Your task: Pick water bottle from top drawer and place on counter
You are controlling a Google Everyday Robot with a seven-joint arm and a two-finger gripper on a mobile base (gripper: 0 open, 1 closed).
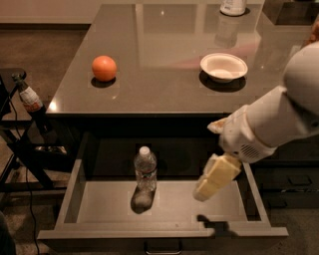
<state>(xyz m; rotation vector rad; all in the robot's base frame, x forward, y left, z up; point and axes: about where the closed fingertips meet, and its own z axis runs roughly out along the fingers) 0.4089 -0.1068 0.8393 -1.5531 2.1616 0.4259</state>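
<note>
The water bottle (145, 169) is a small clear bottle with a white cap and a thin dark label band. It stands upright in the open top drawer (75, 189), left of the drawer's middle, near the back. The glossy dark-grey counter (159, 60) lies above and behind the drawer. My gripper (215, 177), with pale yellow fingers, hangs over the right half of the drawer, pointing down and left. It is well to the right of the bottle and apart from it. The white arm reaches in from the right edge.
An orange (104, 68) sits on the counter's left part and a white bowl (224, 66) on its right part. A white container (233, 6) stands at the counter's far edge. A dark soda bottle (29, 98) rests on a black stand at the left. Dark lower drawers (294, 182) show at the right.
</note>
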